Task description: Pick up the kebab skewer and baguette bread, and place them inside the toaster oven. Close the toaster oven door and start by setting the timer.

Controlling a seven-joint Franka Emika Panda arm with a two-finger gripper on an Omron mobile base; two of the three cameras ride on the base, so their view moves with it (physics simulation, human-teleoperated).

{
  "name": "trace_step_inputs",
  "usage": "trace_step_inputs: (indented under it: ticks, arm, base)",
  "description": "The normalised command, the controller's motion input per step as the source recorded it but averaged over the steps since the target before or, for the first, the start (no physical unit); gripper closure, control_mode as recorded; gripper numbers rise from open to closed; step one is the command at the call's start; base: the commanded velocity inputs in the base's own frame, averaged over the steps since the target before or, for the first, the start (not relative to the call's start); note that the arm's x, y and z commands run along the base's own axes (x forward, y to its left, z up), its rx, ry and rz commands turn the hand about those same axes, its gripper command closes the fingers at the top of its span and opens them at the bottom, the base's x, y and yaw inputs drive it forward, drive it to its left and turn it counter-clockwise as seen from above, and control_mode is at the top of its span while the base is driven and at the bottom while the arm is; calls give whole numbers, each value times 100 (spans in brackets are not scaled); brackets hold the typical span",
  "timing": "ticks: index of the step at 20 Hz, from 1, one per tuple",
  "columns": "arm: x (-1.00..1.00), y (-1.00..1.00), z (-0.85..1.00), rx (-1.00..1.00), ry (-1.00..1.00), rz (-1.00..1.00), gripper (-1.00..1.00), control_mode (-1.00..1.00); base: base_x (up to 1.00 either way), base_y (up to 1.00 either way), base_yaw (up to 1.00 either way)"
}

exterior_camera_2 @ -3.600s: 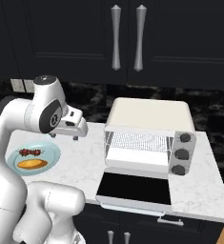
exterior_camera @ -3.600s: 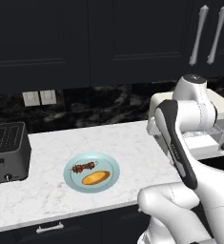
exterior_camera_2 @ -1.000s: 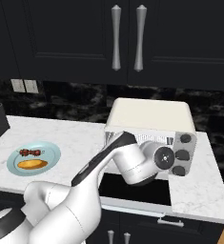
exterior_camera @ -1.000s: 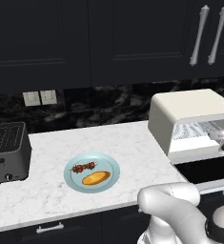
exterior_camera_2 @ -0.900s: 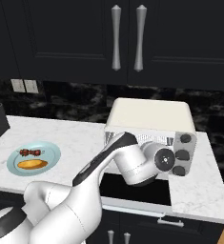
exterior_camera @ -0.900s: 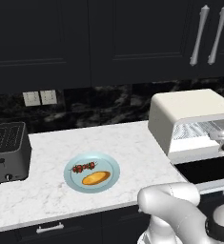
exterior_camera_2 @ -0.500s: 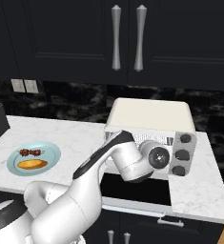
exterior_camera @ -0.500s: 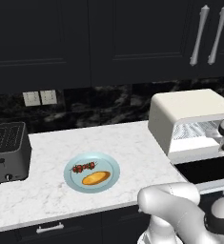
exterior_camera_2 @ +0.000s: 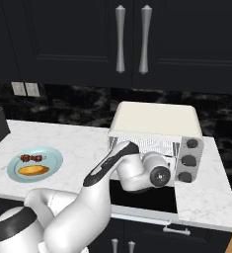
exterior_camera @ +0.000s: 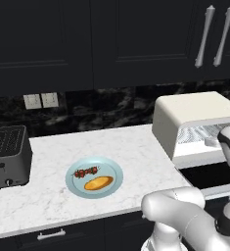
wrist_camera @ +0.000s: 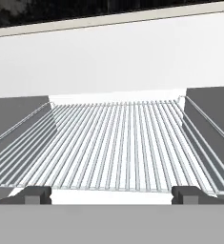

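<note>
Since a few seconds ago the arm has swung from above the bench beside the plate over to the toaster oven (exterior_camera_2: 156, 120), and in the last second it has barely moved. Now the tool (wrist_camera: 111, 194) is wide open and holds nothing. Its two dark finger tips (wrist_camera: 35, 194) sit at the mouth of the oven, far apart from each other, and they look in at the wire rack (wrist_camera: 118, 143) with nothing on it. The toaster oven stands on the right side of the white marble bench (exterior_camera: 111, 147). The toaster oven door (exterior_camera_2: 152, 197) is folded down flat in front of it, and part of it is hidden behind the arm in the right base view. Three round knobs sit in a column on the right of the oven front; I cannot tell which one is the timer. The kebab skewer (exterior_camera: 85, 171) and the baguette bread (exterior_camera: 99, 183) lie side by side on a light blue plate (exterior_camera: 73, 186), the skewer behind the bread. The plate rests on the bench, well apart from the oven. A dark grey slot toaster (exterior_camera: 8, 156) stands at the left end of the bench.
</note>
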Motion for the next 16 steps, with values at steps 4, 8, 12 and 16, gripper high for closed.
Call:
trace_step_inputs:
  ticks: [4,8,12,16]
  arm:
    - [16,0,-2,0,0,0,-100,-100]
    - [12,0,1,0,-1,0,-100,-100]
    - [21,0,0,0,0,0,-100,-100]
    - [32,0,0,0,0,-1,-100,-100]
  base:
    - [0,0,0]
    - [0,0,0]
    - [0,0,0]
    - [0,0,0]
